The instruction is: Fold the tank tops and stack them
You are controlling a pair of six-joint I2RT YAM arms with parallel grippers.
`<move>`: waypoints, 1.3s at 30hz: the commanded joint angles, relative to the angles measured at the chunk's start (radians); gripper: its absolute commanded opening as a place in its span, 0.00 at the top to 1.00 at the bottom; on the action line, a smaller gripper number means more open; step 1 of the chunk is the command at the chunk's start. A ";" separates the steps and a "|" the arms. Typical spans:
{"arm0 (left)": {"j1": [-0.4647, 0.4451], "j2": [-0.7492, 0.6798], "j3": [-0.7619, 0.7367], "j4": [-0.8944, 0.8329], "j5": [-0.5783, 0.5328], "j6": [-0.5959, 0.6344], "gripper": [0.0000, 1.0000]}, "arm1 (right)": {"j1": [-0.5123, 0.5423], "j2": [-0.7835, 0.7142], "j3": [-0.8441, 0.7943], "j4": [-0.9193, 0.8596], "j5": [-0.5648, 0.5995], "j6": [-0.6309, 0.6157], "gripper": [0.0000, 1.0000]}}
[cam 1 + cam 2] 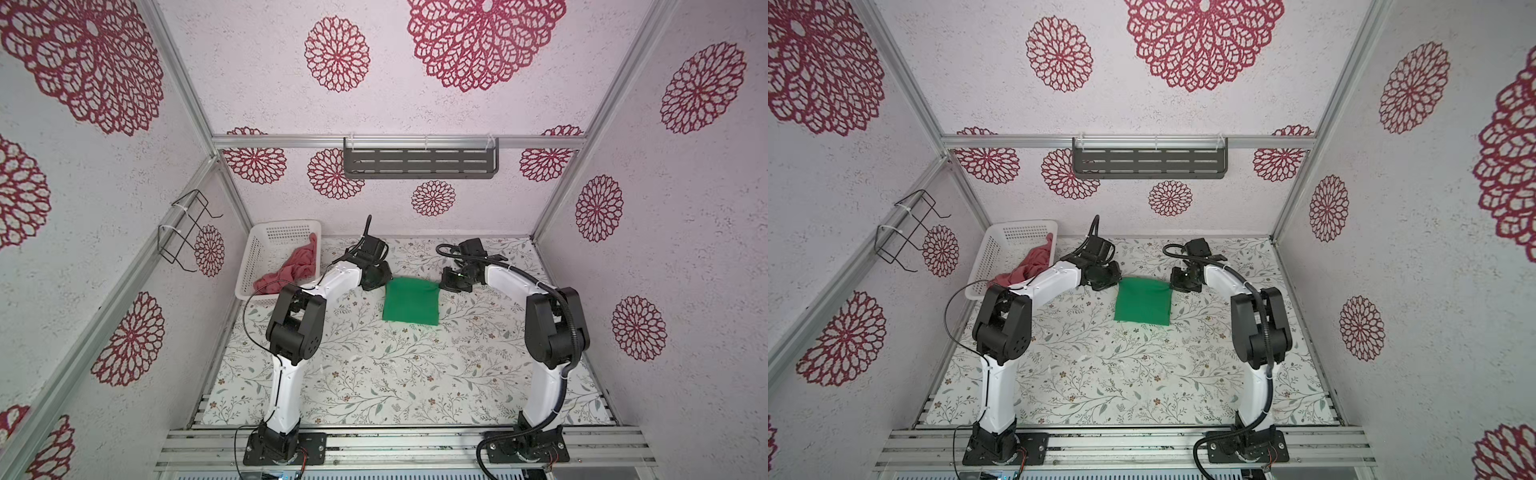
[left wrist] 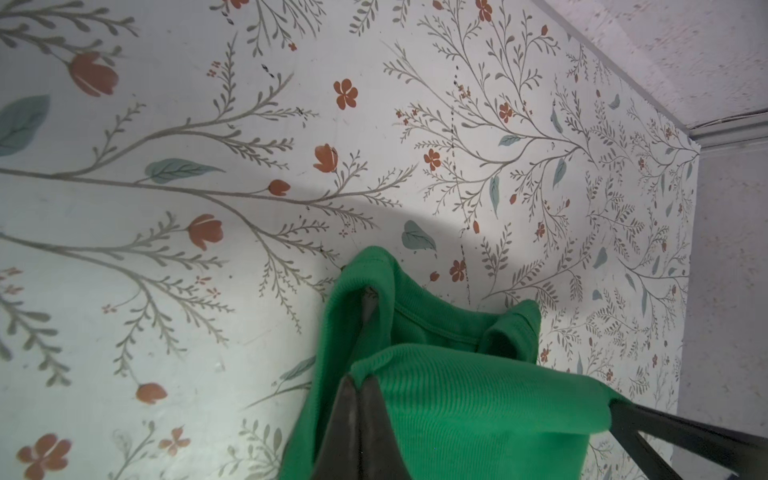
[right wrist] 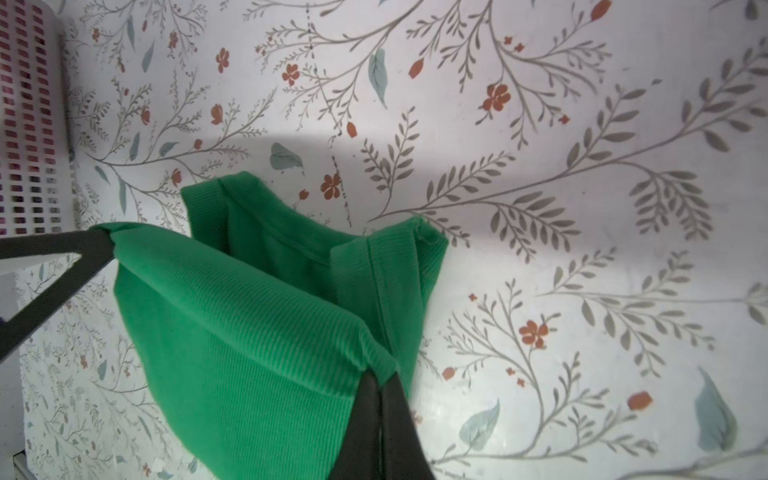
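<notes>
Toward the far middle of the floral table [image 1: 374, 374], I have the green tank top [image 1: 410, 302] folded over on itself into a rough square, lying mostly flat with its far edge held up between my two arms. My left gripper [image 2: 358, 380] is pinched tight on the left corner of that upper layer, and my right gripper [image 3: 377, 374] is clamped on the opposite corner. Each wrist view shows ribbed cloth bunched between dark fingertips pressed together, with the shoulder straps [image 2: 368, 266] resting on the table beyond the raised layer. Off at the far left corner in both top views, the pink-red tank top [image 1: 291, 270] lies crumpled inside the white basket [image 1: 286, 227], well apart from the green one.
</notes>
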 commanded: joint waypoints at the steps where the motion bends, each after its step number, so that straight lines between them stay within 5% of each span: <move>1: 0.023 0.025 0.038 0.023 -0.018 0.024 1.00 | -0.024 0.038 0.063 0.028 -0.029 -0.029 1.00; 5: 0.025 0.047 0.063 0.021 -0.018 0.022 1.00 | -0.028 0.077 0.099 0.030 -0.045 -0.026 1.00; 7: 0.028 0.067 0.097 -0.006 -0.018 0.029 0.97 | -0.034 0.082 0.125 0.002 -0.046 -0.032 0.86; 11: 0.040 0.030 0.126 -0.049 -0.054 0.063 0.53 | -0.049 0.021 0.163 -0.067 0.001 -0.062 0.61; 14: 0.041 -0.030 0.122 -0.081 -0.082 0.073 0.45 | -0.048 -0.069 0.142 -0.104 0.041 -0.063 0.59; 20: -0.039 -0.171 -0.079 0.032 -0.054 -0.029 0.49 | 0.017 -0.282 -0.137 0.108 -0.069 0.118 0.67; 26: -0.084 -0.124 -0.178 0.107 -0.014 -0.129 0.57 | 0.114 -0.329 -0.347 0.373 -0.091 0.320 0.72; 35: -0.109 -0.029 -0.143 0.101 -0.057 -0.116 0.58 | 0.098 -0.213 -0.604 0.570 0.010 0.399 0.77; 39: -0.111 -0.061 -0.103 0.055 -0.043 -0.082 0.57 | 0.096 -0.306 -0.578 0.476 0.030 0.358 0.76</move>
